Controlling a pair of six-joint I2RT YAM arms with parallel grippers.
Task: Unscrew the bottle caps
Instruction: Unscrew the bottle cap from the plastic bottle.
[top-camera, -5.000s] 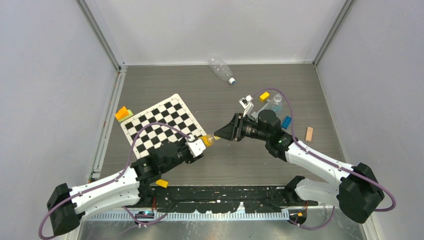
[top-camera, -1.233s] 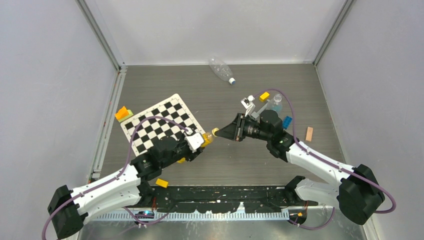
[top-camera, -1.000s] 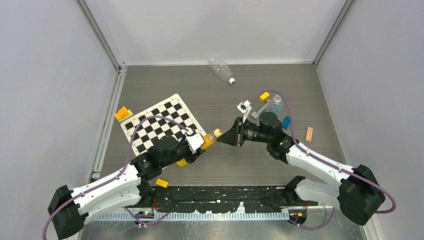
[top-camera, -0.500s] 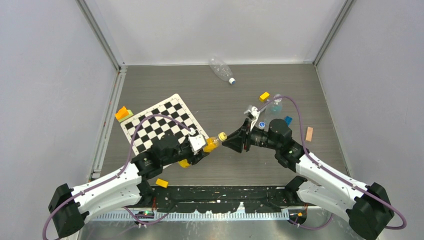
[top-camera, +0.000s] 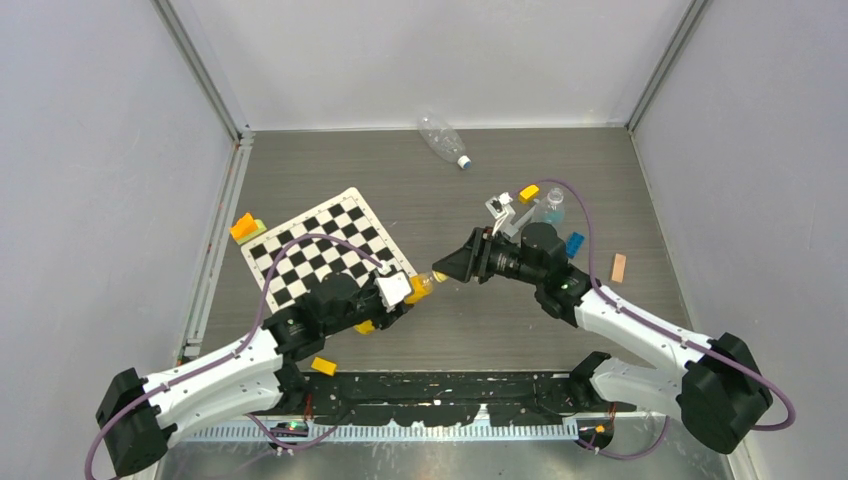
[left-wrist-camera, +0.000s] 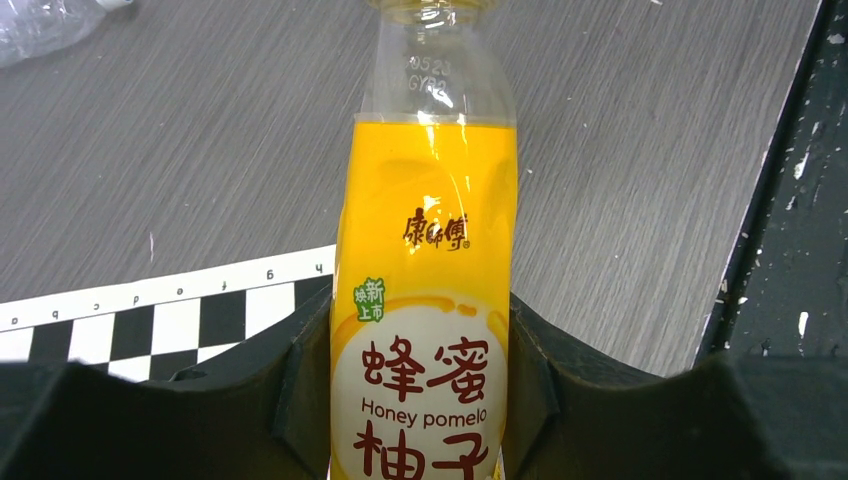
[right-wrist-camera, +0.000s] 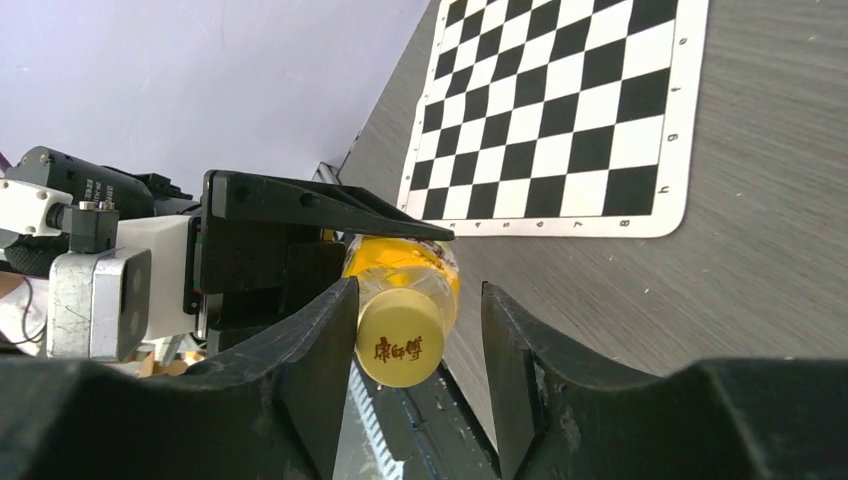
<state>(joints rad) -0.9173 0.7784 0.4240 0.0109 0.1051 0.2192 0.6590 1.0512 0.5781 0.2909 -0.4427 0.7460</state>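
— Well, where does the yellow cap (right-wrist-camera: 400, 345) sit?

— Between the two fingers of the right tool (right-wrist-camera: 418, 297), seated on the neck of the yellow-orange bottle (left-wrist-camera: 430, 190). It lies against one finger, and a gap shows on the other side. That tool stands partly open and clamps nothing.

— And the bottle itself?

— Pinched at its labelled body by the left tool (left-wrist-camera: 418, 330), with a finger pressed to each side. It is held above the tabletop (top-camera: 450, 200) with its neck toward the right arm. The two tools meet just off the near corner of the chessboard mat (top-camera: 325, 250).

— What else lies about?

— One clear crinkled bottle (top-camera: 438, 135) lies on its side near the far wall, its pale cap (top-camera: 463, 161) on. A second clear bottle (top-camera: 553, 208) shows just behind the right arm, near a yellow block (top-camera: 529, 192) and a blue block (top-camera: 573, 243).
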